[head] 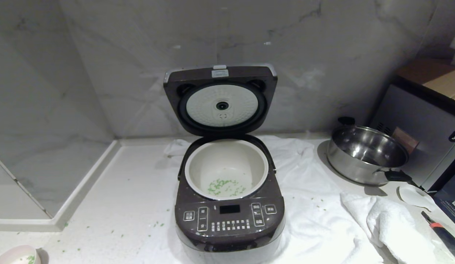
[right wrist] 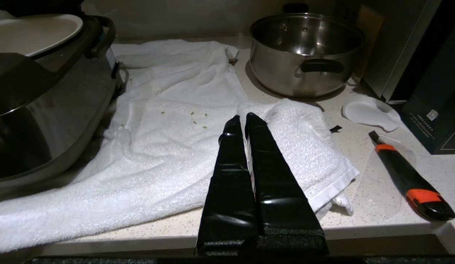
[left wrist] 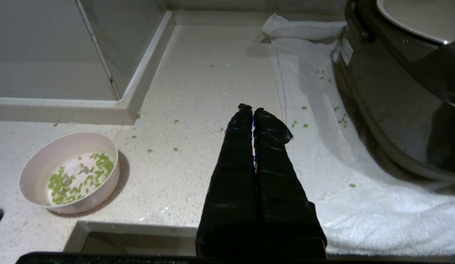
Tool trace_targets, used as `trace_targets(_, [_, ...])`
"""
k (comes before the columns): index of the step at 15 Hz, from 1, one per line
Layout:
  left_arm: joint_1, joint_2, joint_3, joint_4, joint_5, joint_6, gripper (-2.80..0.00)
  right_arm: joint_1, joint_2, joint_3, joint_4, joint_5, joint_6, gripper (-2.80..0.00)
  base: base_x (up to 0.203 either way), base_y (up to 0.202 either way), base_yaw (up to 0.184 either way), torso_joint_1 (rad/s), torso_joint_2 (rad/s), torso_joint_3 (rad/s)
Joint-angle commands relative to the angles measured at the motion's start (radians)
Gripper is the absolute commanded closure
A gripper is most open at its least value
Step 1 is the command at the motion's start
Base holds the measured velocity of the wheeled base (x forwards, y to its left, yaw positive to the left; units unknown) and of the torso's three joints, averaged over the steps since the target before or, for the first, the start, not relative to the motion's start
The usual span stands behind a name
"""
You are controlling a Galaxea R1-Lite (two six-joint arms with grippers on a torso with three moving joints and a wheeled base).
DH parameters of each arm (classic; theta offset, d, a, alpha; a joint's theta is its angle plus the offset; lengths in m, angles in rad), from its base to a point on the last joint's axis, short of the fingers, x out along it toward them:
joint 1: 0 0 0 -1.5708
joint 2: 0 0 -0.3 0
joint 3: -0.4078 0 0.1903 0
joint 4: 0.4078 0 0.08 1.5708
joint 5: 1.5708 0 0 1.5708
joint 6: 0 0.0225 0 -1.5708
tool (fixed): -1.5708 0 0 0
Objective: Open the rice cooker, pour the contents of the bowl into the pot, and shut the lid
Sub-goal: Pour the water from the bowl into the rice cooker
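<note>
1. Rice cooker [head: 229,216] sits mid-counter on a white towel [head: 315,220]; lid [head: 220,99] stands up on its rear hinge, white dimpled plate facing me

2. Pot [head: 226,168] is seated in the cooker, green contents [head: 224,187] scattered over its bottom. Bowl [left wrist: 71,172] stands on the counter [left wrist: 198,91] well to the cooker's left, some green bits left in it

3. I judge the pour mostly done; closing the lid looks like the step in hand

4. Left gripper [left wrist: 252,109] hovers well above the counter between bowl and cooker, fingers pressed together, empty. Right gripper [right wrist: 242,118] likewise together and empty, over the folded towel on the cooker's right

5. To close well: I would reach over the lid's top edge from behind, push forward and down along the hinge arc, then press near the front until the latch catches. Keep fingers off the pot rim; the towel underneath may let the cooker slide

6. Surface: pale speckled stone, green bits strewn over counter and towel

7. Room: marble-look wall behind, steel pan [head: 366,154] and a grey appliance [head: 425,121] to the right, an orange-and-black knife [right wrist: 410,178] near the front edge
</note>
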Motion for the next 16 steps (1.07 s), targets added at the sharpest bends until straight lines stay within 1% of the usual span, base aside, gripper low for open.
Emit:
trace_targets(1, [0.000, 0.002, 0.000, 0.001, 0.001, -0.001, 0.00, 0.000, 0.000, 0.000, 0.000, 0.000, 0.000, 0.00, 0.128, 0.000, 0.001, -0.012, 0.00, 0.005])
trace_targets(5, [-0.002, 0.002, -0.001, 0.001, 0.002, -0.011, 0.00, 0.000, 0.000, 0.000, 0.000, 0.000, 0.001, 0.00, 0.170, 0.000, 0.005, 0.013, 0.01, 0.001])
trace_targets(11, [0.002, 0.001, -0.014, 0.006, 0.014, -0.018, 0.00, 0.000, 0.000, 0.000, 0.000, 0.000, 0.000, 0.00, 0.000, 0.000, 0.000, 0.000, 0.00, 0.000])
trace_targets(12, [0.002, 0.009, -0.067, 0.025, 0.050, -0.021, 0.00, 0.000, 0.000, 0.000, 0.000, 0.000, 0.000, 0.00, 0.000, 0.000, 0.000, 0.000, 0.00, 0.000])
trace_targets(13, [0.002, 0.044, -0.151, 0.060, 0.095, -0.032, 0.00, 0.000, 0.000, 0.000, 0.000, 0.000, 0.000, 0.00, 0.000, 0.000, 0.000, 0.000, 0.00, 0.000])
trace_targets(14, [0.000, 0.107, -0.230, 0.096, 0.131, -0.049, 0.00, 0.000, 0.000, 0.000, 0.000, 0.000, 0.000, 0.00, 0.000, 0.000, 0.000, 0.000, 0.00, 0.000])
trace_targets(15, [-0.002, 0.181, -0.348, 0.147, 0.167, -0.064, 0.00, 0.000, 0.000, 0.000, 0.000, 0.000, 0.000, 0.00, 0.000, 0.000, 0.000, 0.000, 0.00, 0.000])
trace_targets(16, [-0.005, 0.257, -0.477, 0.228, 0.205, -0.075, 0.00, 0.000, 0.000, 0.000, 0.000, 0.000, 0.000, 0.00, 0.000, 0.000, 0.000, 0.000, 0.00, 0.000])
